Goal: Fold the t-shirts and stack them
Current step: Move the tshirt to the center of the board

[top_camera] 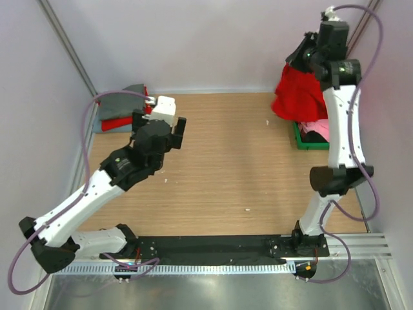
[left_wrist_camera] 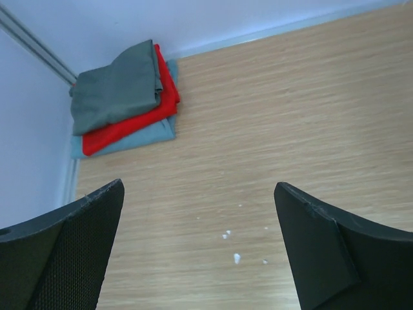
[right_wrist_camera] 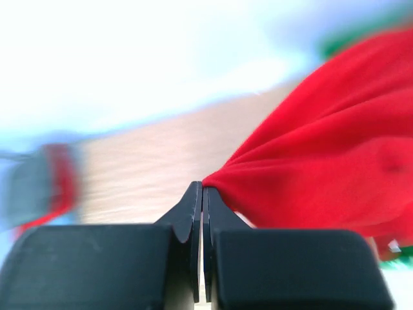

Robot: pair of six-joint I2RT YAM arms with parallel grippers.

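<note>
A large bright red t-shirt [top_camera: 298, 93] hangs bunched above the far right of the table. My right gripper [top_camera: 293, 61] is raised high and shut on a pinch of its cloth. In the right wrist view the red t-shirt [right_wrist_camera: 322, 142] trails off to the right from the closed tips of the right gripper [right_wrist_camera: 202, 187]. A folded stack of t-shirts [top_camera: 119, 106] lies in the far left corner: grey [left_wrist_camera: 116, 87] on top, red [left_wrist_camera: 129, 126] under it, light blue-grey [left_wrist_camera: 145, 135] at the bottom. My left gripper [top_camera: 177, 129] [left_wrist_camera: 199, 187] hovers open and empty over bare table, near that stack.
A green bin [top_camera: 302, 141] at the far right edge holds a pink shirt [top_camera: 319, 129], right under the hanging red one. Walls close the table on the left, back and right. Small white crumbs [left_wrist_camera: 237, 258] lie on the wood below the left gripper.
</note>
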